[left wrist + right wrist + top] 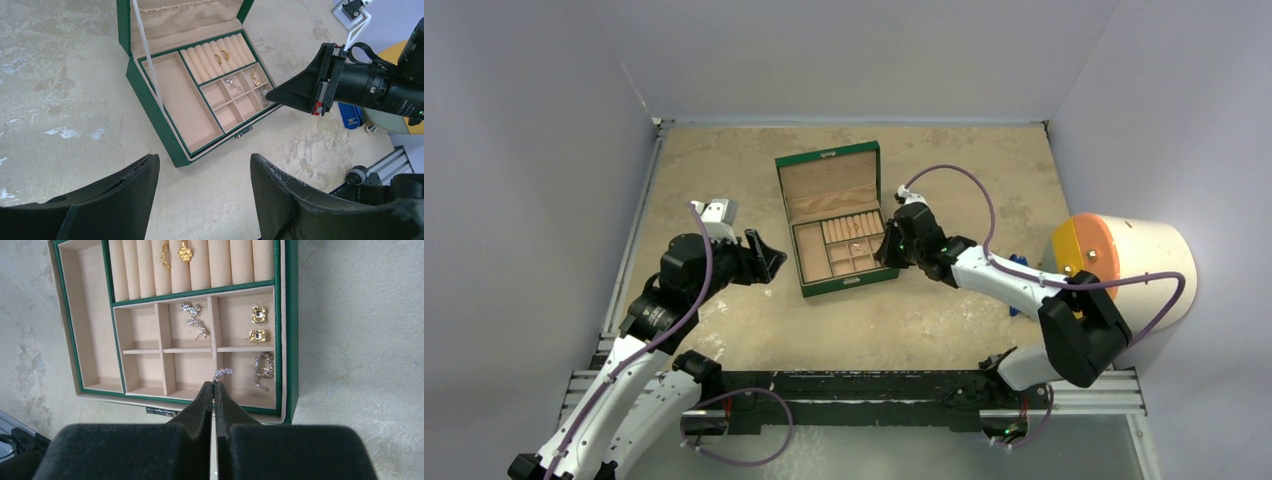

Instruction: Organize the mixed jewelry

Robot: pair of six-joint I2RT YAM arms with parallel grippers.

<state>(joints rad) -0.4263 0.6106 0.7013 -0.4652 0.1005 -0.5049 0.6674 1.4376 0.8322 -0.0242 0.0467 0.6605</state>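
Evidently sorting by kind: the right gripper [214, 388], jaws pinching a silvery curved piece [222, 373], hangs over a latch-side compartment of the green box [289, 330], near another silvery piece [263, 369]; the left gripper [202, 162] hovers beside the box, jaws spread.

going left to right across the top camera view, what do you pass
left pincer → green box → right pincer, shut on a silvery piece → blue tool → orange-faced white drum

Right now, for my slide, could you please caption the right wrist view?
Right gripper pinches a curved silver piece over the open green jewelry box, near two gold studs.
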